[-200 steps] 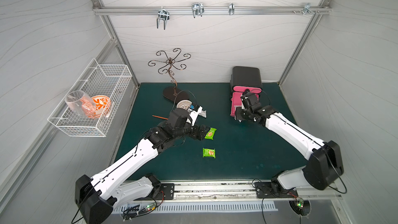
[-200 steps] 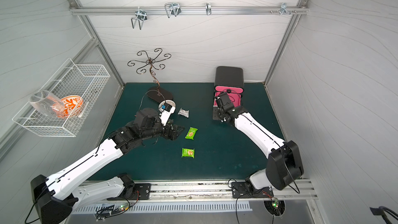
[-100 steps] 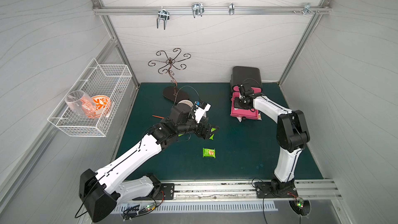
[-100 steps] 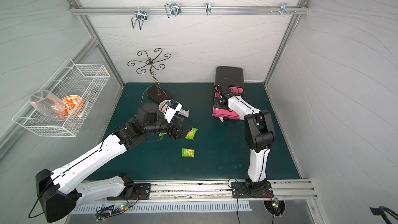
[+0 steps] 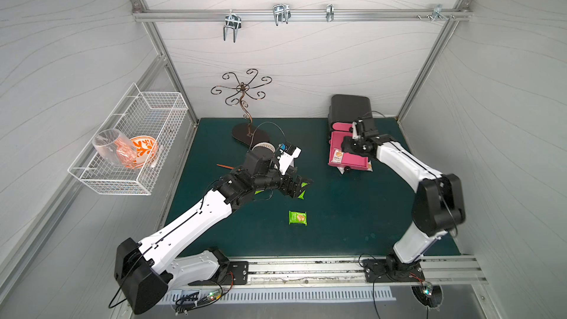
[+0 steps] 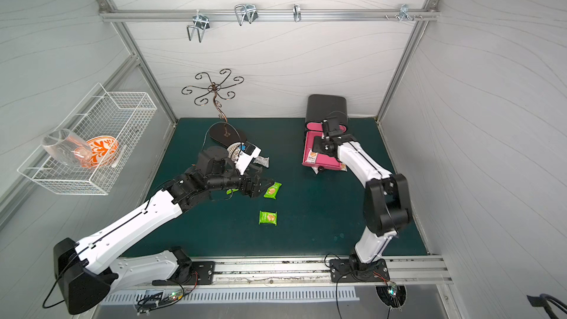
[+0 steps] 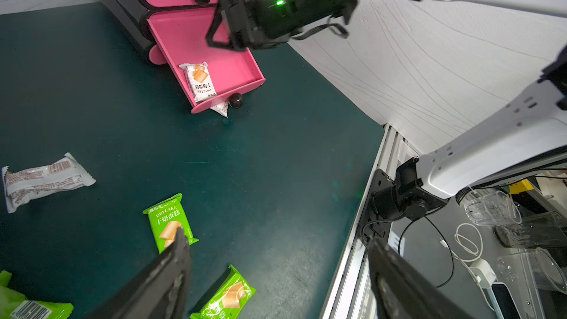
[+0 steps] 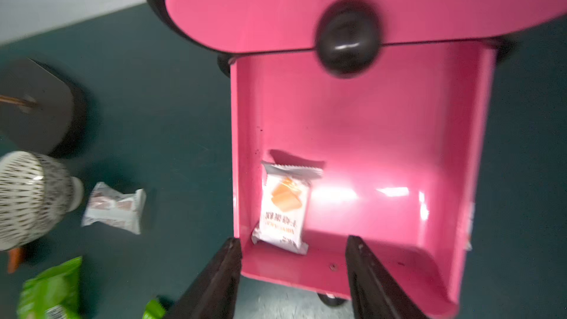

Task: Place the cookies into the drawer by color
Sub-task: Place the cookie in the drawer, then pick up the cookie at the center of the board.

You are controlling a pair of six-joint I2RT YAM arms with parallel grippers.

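The drawer point(image 5: 349, 108) is a black chest at the back right; one pink drawer point(image 5: 352, 159) is pulled out. A white cookie point(image 8: 283, 207) lies in it, seen in both top views point(image 6: 312, 157). My right gripper point(image 8: 293, 240) hovers open and empty above this pulled-out drawer point(image 8: 383, 136). Another white packet point(image 7: 222, 108) pokes out under its front. Green cookies point(image 5: 297, 218) point(image 6: 272, 190) lie mid-mat. My left gripper point(image 7: 277, 237) is wide open and empty, one finger over a green cookie point(image 7: 168, 222). A silver cookie point(image 7: 46, 179) lies beside it.
A scrolled metal stand point(image 5: 245, 108) and a patterned cup point(image 8: 27, 197) sit at the back of the mat. A wire basket point(image 5: 129, 148) with a glass and an orange bowl hangs on the left wall. A metal rail point(image 5: 306, 268) runs along the front edge.
My right gripper has widened its jaws and now sits above the pulled-out drawer. My left gripper has reached farther right, over the back green cookie.
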